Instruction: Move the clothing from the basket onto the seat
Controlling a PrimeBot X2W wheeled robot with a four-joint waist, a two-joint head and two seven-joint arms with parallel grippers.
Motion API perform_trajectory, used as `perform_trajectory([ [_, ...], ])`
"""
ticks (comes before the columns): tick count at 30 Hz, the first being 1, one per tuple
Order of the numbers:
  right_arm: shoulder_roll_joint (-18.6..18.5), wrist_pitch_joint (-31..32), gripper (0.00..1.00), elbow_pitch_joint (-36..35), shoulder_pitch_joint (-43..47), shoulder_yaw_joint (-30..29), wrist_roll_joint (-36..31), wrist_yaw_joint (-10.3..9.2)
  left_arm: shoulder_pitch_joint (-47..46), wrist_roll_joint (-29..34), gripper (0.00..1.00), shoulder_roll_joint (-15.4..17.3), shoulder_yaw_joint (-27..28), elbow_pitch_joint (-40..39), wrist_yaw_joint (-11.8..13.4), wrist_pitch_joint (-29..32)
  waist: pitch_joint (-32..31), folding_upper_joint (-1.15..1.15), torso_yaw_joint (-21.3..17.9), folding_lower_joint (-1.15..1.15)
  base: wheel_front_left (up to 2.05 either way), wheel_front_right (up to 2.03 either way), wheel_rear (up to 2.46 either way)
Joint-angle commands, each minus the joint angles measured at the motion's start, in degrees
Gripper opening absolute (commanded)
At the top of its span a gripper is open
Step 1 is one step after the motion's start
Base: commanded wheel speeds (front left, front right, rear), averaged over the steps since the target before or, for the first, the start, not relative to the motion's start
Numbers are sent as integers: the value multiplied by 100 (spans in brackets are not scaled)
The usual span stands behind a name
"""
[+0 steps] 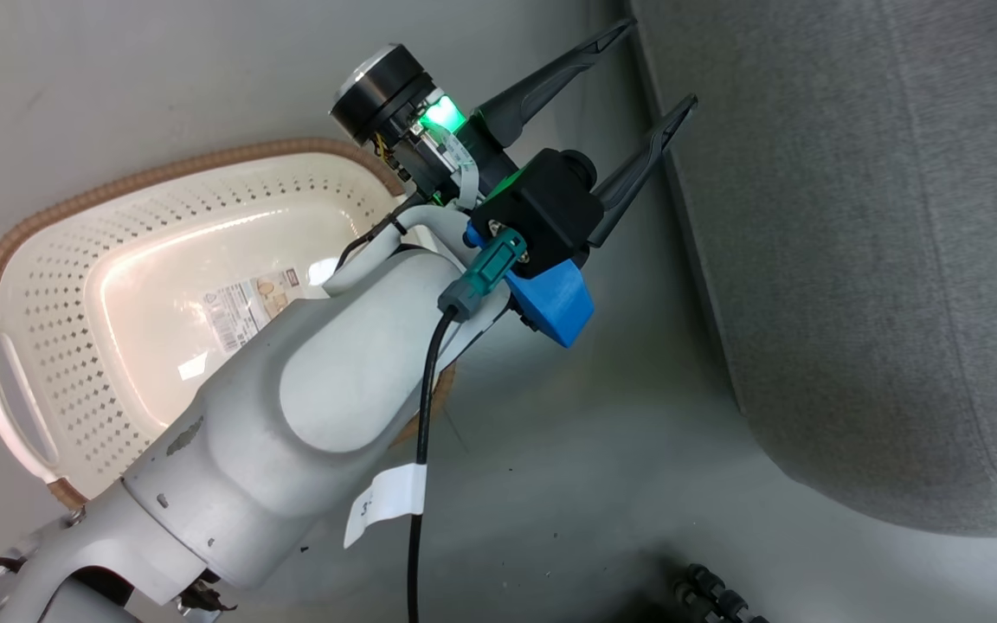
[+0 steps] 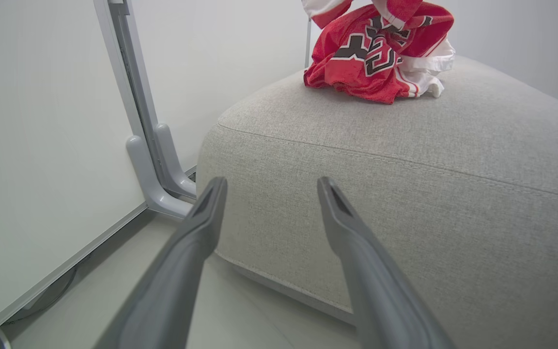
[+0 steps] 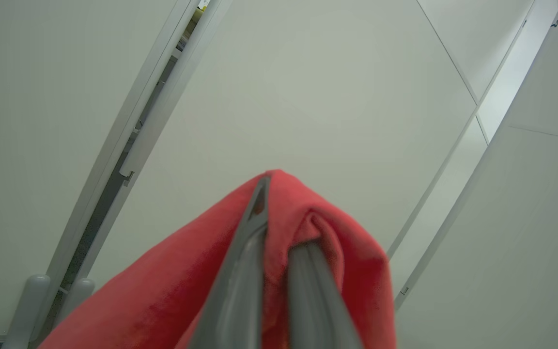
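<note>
In the head view the left gripper points toward 1 o'clock, its two dark fingers spread apart and holding nothing, their tips at the seat's edge. The pale left forearm rises from 7 o'clock and hides the 4 o'clock part of the basket, which sits at 9 o'clock. On the part of the basket's bottom that can be seen lies a printed label; its far corner and right wall are behind the arm. The seat is at 3 o'clock, cut off by the top and right edges.

In the left wrist view the left gripper has its fingers parted in front of the seat's side, just below the stitched seam. At 1 o'clock the jersey lies crumpled on the seat's top. Its upper part runs out of the top edge, and the black-and-white lettering is too folded to read. A grey frame foot stands at 10 o'clock against a white panel.

In the right wrist view the right gripper is clamped on the plain red garment. The cloth drapes over the fingertips and falls toward 7 o'clock out of the bottom edge, so how far it hangs cannot be told. Behind it are white panels, and nothing there tells where this garment is relative to the seat or basket.
</note>
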Motion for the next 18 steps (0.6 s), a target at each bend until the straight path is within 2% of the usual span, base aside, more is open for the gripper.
perform_trajectory([
  [1, 31, -18, 0, 193, 132, -71, -101, 1, -81, 22, 100, 50, -8, -5, 35, -26, 166, 0, 63, -1, 0, 0, 0],
  [6, 235, -19, 0, 647, 508, -133, -150, 0, -67, -1, 100, 87, -39, 18, 26, -45, 198, 0, 45, -1, 0, 0, 0],
  [13, 758, -18, 0, 1040, 1037, -167, -145, 1, -39, -31, 100, 100, -60, 31, 44, -57, 117, 0, 11, -1, 0, 0, 0],
  [18, 928, -19, 0, 1143, 1214, -159, -112, 1, 23, -67, 100, 135, -69, 46, 64, -60, 12, 0, -32, -1, 0, 0, 0],
])
